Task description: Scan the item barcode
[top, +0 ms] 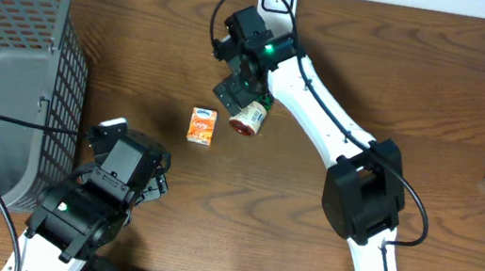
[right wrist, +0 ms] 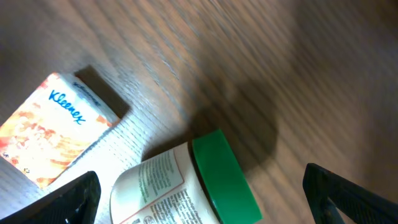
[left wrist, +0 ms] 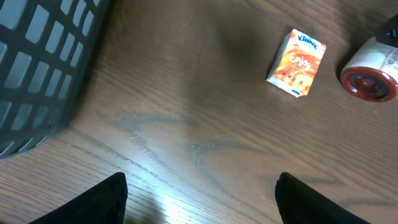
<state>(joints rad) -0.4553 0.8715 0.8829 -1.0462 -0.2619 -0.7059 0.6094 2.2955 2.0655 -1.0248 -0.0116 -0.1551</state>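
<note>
Overhead top-down; right wrist view close on tissue pack [left wrist: 296, 55].

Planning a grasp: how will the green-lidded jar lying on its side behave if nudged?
The jar, round and lying sideways, will probably roll. Its smooth curved side may slip when gripped. It looks rigid, unlikely to squash.
</note>
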